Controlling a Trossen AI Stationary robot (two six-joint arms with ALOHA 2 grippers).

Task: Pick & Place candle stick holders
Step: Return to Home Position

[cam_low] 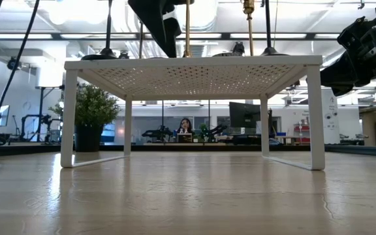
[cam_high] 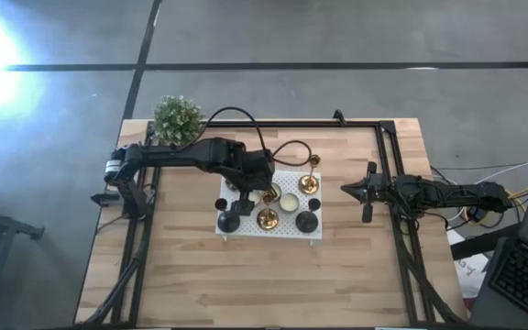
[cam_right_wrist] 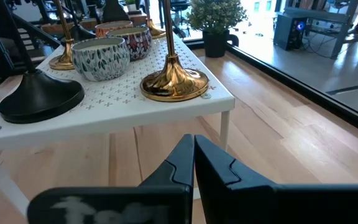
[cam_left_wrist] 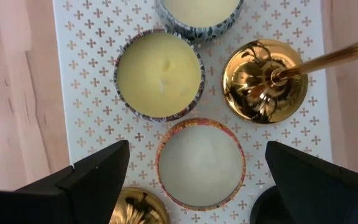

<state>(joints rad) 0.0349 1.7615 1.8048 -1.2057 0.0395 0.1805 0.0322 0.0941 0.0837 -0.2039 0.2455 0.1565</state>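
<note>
Your left gripper (cam_high: 262, 179) hovers over the white shelf (cam_left_wrist: 92, 93), fingers (cam_left_wrist: 98, 177) spread wide and empty. Straight below it sit three candle tins (cam_left_wrist: 159, 74). Just beside them a brass candle stick holder (cam_left_wrist: 265, 81) stands upright, its slim stem rising toward the gripper. Your right gripper (cam_right_wrist: 193, 146), fingers pressed together on nothing, hangs off the shelf's edge. It faces another upright brass holder (cam_right_wrist: 174, 84) at the nearest corner, with a black holder (cam_right_wrist: 40, 96) beside that and a potted plant (cam_right_wrist: 216, 18) beyond.
</note>
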